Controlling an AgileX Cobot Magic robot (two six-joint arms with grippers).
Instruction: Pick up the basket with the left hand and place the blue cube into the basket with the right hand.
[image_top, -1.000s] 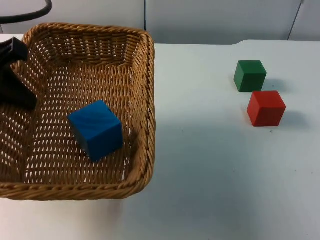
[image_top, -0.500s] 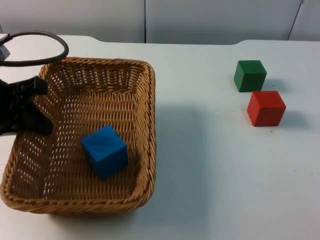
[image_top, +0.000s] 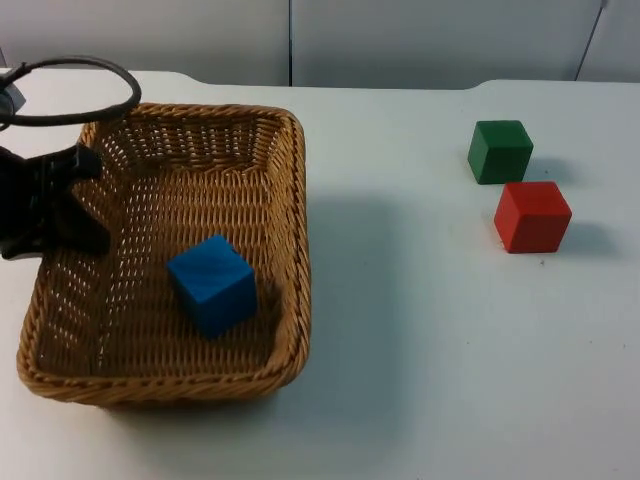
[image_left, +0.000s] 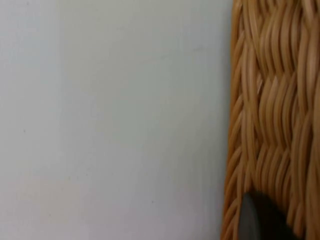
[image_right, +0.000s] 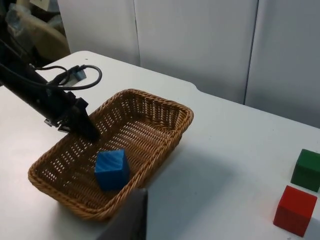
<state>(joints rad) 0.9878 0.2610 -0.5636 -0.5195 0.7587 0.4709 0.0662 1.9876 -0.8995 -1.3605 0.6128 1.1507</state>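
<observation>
Beside green cube (image_top: 500, 151), red cube (image_top: 532, 216)

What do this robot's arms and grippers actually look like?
Both are matte black. The left gripper ends in slim, tapering fingers on a black arm, with a black cable looping above it. Of the right gripper, one flat, dark fingertip can be seen. No markings are visible.

Wicker basket (image_top: 290, 215), blue cube (image_top: 211, 284) inside

I am seeing a green cube (image_top: 500, 151) sitting just behind a red cube (image_top: 532, 216) on the white table (image_top: 420, 380).
</observation>
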